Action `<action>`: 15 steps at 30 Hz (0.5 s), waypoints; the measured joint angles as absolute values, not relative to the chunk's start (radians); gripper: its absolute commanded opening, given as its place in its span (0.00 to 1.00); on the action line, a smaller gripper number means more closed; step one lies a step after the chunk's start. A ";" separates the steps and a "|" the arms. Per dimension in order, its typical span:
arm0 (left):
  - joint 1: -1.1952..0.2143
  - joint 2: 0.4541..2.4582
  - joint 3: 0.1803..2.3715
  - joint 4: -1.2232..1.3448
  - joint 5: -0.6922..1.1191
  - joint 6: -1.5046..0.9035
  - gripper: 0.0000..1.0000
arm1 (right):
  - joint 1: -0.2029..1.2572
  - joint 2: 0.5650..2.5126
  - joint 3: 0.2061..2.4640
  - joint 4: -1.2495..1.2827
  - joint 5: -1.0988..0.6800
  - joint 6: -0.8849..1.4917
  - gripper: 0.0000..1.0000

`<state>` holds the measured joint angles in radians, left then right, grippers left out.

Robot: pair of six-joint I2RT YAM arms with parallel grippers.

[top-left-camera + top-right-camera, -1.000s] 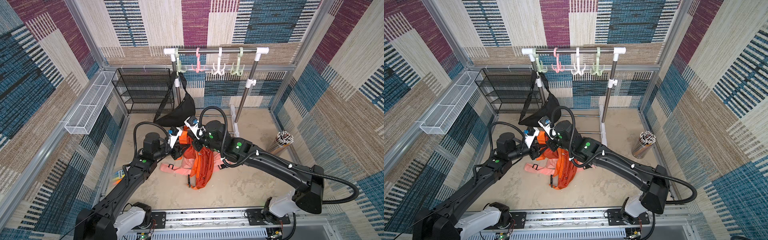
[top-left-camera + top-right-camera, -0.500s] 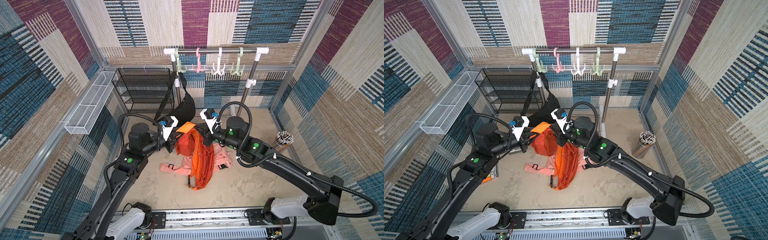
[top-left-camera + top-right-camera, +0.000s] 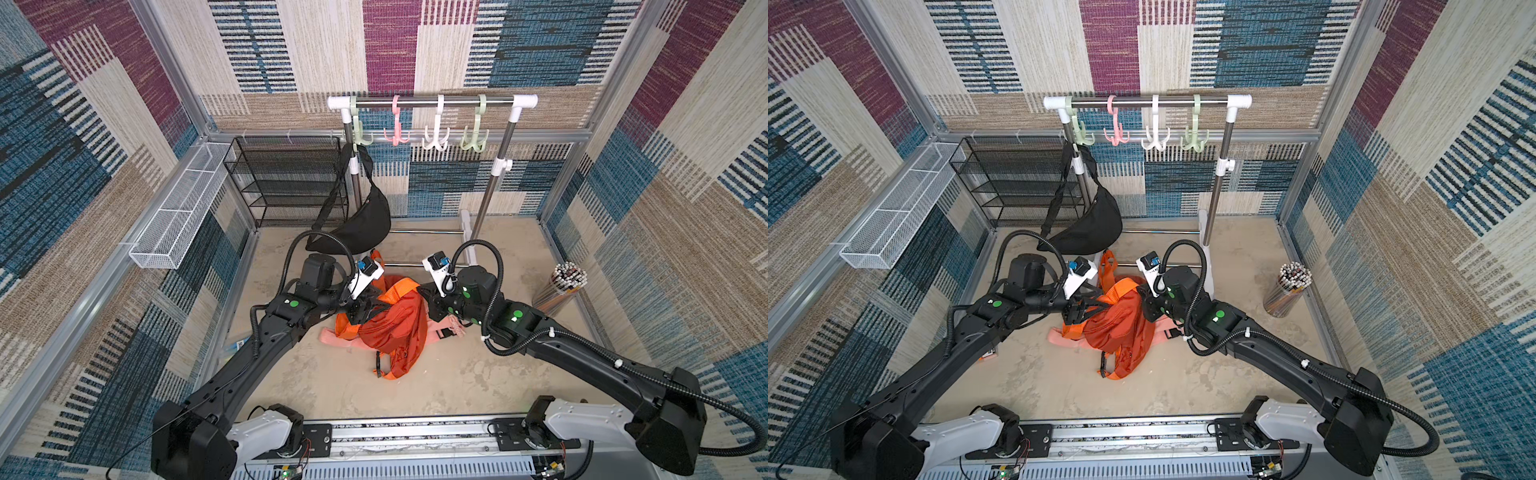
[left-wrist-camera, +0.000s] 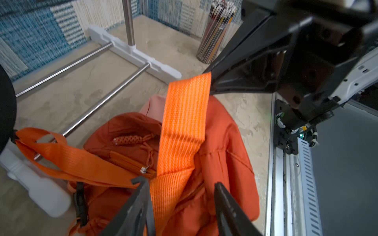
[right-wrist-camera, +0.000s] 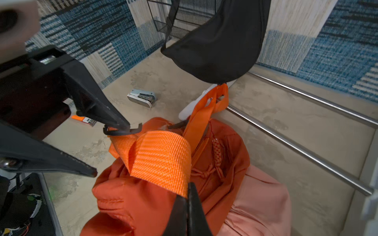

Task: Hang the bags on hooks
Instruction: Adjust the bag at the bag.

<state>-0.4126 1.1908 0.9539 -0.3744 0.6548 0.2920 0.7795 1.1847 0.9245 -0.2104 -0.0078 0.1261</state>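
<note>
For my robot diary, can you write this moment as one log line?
right gripper: shut on strap | left gripper: open, strap between jaws | orange bag: on floor, unhung | pink hook: free

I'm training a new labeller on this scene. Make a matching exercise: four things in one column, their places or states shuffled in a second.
1. black sling bag
2. orange backpack
3. pencil holder
4. right gripper

A. shut on the orange strap
B. standing on the floor by a wall
C. hanging from a green hook
D. slumped on the floor, on no hook

Pairs: 1-C, 2-D, 3-B, 4-A
</note>
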 measured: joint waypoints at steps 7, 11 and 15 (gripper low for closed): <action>-0.413 1.241 0.915 -0.356 0.587 0.306 0.57 | 0.746 1.184 0.896 -0.207 -0.010 0.138 0.00; -0.413 1.273 0.899 -0.343 0.529 0.310 0.54 | 0.744 1.173 0.884 -0.206 -0.019 0.137 0.00; -0.413 1.301 0.894 -0.326 0.498 0.313 0.13 | 0.744 1.159 0.876 -0.200 -0.030 0.137 0.00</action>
